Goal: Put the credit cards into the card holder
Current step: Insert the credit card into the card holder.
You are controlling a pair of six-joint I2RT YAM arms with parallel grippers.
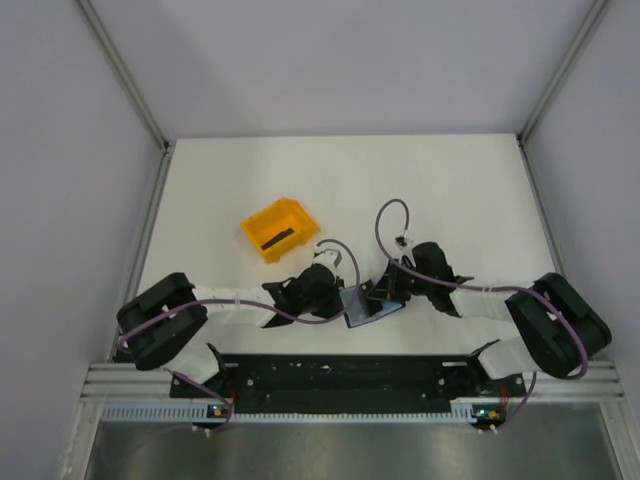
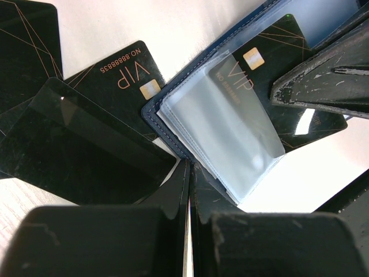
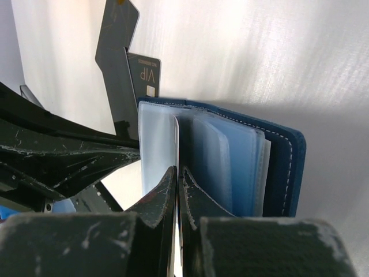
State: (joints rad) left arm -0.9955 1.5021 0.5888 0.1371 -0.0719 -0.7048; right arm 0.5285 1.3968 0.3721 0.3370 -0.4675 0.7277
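The navy card holder [image 1: 365, 308] stands open between my two grippers, its clear sleeves fanned out [image 3: 230, 161]. My left gripper [image 2: 190, 167] is shut on the corner of its navy cover [image 2: 153, 115]. My right gripper [image 3: 177, 168] is shut on a black VIP credit card [image 2: 271, 52]. This card sits partly inside a clear sleeve [image 2: 230, 127], its chip bare outside the plastic. The right fingers [image 2: 323, 75] lie over the card's free end. Another black VIP card [image 2: 124, 78] lies flat on the table beside the holder and also shows in the right wrist view [image 3: 147, 75].
An orange bin [image 1: 262, 222] with a black card [image 1: 278, 238] in it stands behind the left gripper. More black cards [image 2: 86, 144] [image 2: 29, 46] lie on the white table left of the holder. Walls close the table's left, right and back edges.
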